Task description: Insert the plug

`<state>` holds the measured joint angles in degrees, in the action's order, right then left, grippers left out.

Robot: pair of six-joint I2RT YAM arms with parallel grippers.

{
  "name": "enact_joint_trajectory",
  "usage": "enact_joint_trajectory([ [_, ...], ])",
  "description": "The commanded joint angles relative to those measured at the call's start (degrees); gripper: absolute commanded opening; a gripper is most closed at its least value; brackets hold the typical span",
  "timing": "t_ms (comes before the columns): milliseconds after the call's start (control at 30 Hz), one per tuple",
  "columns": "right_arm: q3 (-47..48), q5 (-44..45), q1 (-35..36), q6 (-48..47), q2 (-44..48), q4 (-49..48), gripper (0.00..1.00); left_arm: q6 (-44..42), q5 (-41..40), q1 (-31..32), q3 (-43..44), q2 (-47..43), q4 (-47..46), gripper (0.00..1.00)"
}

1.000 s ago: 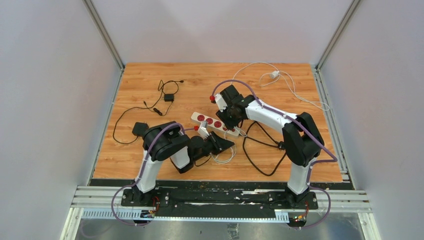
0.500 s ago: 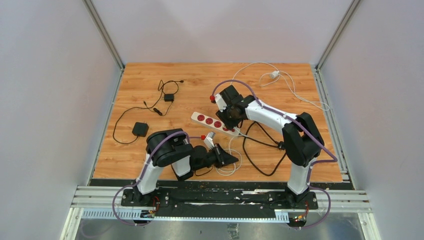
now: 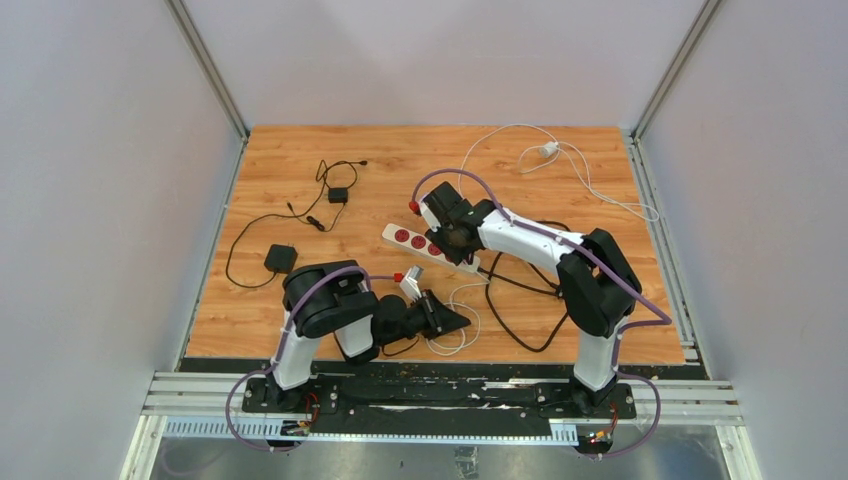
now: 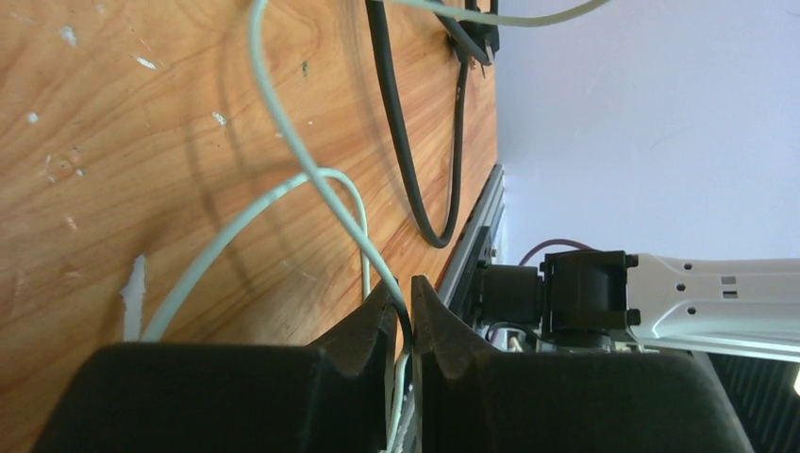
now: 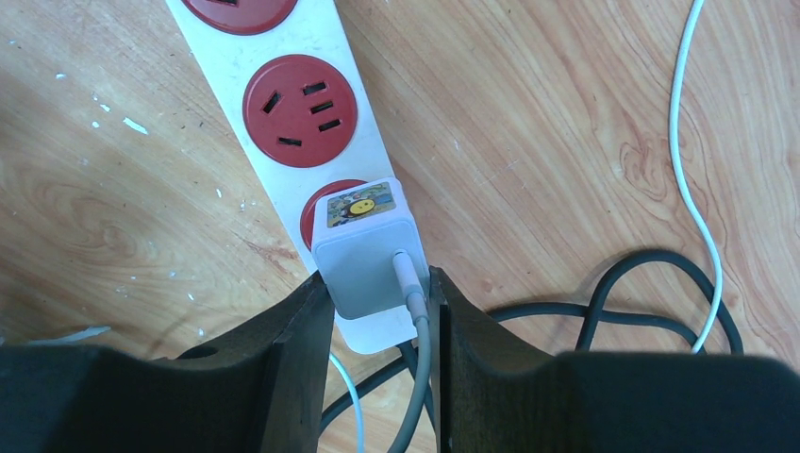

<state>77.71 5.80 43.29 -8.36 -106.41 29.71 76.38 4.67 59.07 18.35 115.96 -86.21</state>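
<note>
Since the task is judged close to complete, the holdings are entered as follows.

- **Plug** (image 5: 363, 250): a white cube with a small sticker on its face. It is set on the end socket of the power strip (image 5: 283, 42), with a sliver of red showing beside it. Whether it is fully seated cannot be told from the views given.
- **Right gripper** (image 5: 377, 281): closed against two opposite sides of the plug, with the pale lead running down beside one finger.
- **Left gripper** (image 4: 404, 304): held low over the table (image 4: 113, 142) near its front edge. Its tips are drawn almost together on a thin white cable (image 4: 321, 179).
- **Neighbouring socket** (image 5: 299, 110): unoccupied.
- **Done, by judgement:** the plug has been brought to its socket and at least partly entered.
- **Left, by judgement:** a final press is to be given should any gap be found, the plug is to be released, and the cable is to be let go.
</note>
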Motion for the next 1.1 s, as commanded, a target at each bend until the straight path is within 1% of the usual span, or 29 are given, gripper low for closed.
enact_joint_trajectory([
  [0, -6.1, -7.4, 3.1, 6.2, -7.5, 6.6, 0.00, -2.2, -2.5, 0.3, -0.9, -2.1, -2.5, 0.18],
  [67, -6.2, -7.8, 3.1, 6.6, -7.3, 6.5, 0.00, -2.6, -3.4, 0.3, -1.6, -2.9, -2.5, 0.27],
  [167, -5.8, -8.3, 3.1, 7.6, -7.3, 6.4, 0.00, -3.4, -4.5, 0.3, -2.3, -4.4, -2.4, 0.38],
  [267, -5.8, -7.8, 3.2, 8.0, -6.8, 6.0, 0.00, -4.5, -4.6, 0.3, -2.7, -6.9, -0.4, 0.47],
  [300, -5.9, -7.4, 3.3, 8.0, -6.2, 5.9, 0.00, -5.1, -6.0, 0.3, -2.8, -8.5, 1.4, 0.51],
  [333, -5.9, -7.2, 3.4, 8.0, -5.7, 5.8, 0.01, -5.9, -6.3, 0.3, -2.9, -9.5, 2.5, 0.55],
  [367, -5.8, -7.0, 3.5, 8.0, -5.1, 5.7, 0.05, -6.8, -6.9, 0.3, -3.0, -11.7, 4.9, 0.60],
  [400, -5.5, -7.0, 3.4, 8.0, -4.4, 5.7, 0.10, -7.6, -7.5, 0.3, -3.1, -13.5, 6.9, 0.70],
  [467, -4.5, -7.0, 3.5, 8.0, -3.5, 5.7, 0.18, -9.7, -8.5, 0.3, -3.0, -17.5, 12.2, 0.98],
  [533, -3.2, -7.2, 3.5, 8.0, -2.8, 5.8, 0.26, -11.9, -9.5, 0.3, -2.7, -22.1, 18.7, 1.00],
  [567, -2.5, -7.2, 3.5, 8.0, -2.7, 5.9, 0.29, -13.4, -10.1, 0.3, -2.4, -24.4, 22.1, 1.00],
  [667, -0.3, -6.2, 3.5, 8.0, -2.5, 6.8, 0.38, -17.2, -12.6, 0.3, -0.9, -32.0, 35.8, 1.00],
  [700, 0.3, -5.9, 3.5, 8.0, -2.3, 7.0, 0.41, -18.5, -13.8, 0.3, -0.3, -34.7, 41.0, 1.00],
  [833, 2.2, -5.8, 3.5, 9.6, -1.2, 7.3, 0.56, -21.9, -19.4, 0.3, 0.8, -44.4, 56.5, 1.00],
  [900, 3.0, -3.6, 3.5, 10.2, -0.6, 7.4, 0.64, -23.1, -21.6, 0.3, 1.9, -48.6, 64.7, 1.00],
  [1000, 4.3, -2.2, 3.4, 10.3, 0.3, 7.4, 0.73, -24.3, -25.0, 0.3, 3.4, -53.4, 72.4, 1.00],
  [1033, 4.7, -1.3, 3.4, 10.6, 0.7, 7.4, 0.78, -24.8, -26.0, 0.3, 3.8, -55.1, 74.5, 1.00],
  [1067, 5.2, -0.3, 3.4, 10.9, 1.0, 7.4, 0.88, -25.2, -27.0, 0.3, 4.5, -56.7, 76.8, 1.00],
])
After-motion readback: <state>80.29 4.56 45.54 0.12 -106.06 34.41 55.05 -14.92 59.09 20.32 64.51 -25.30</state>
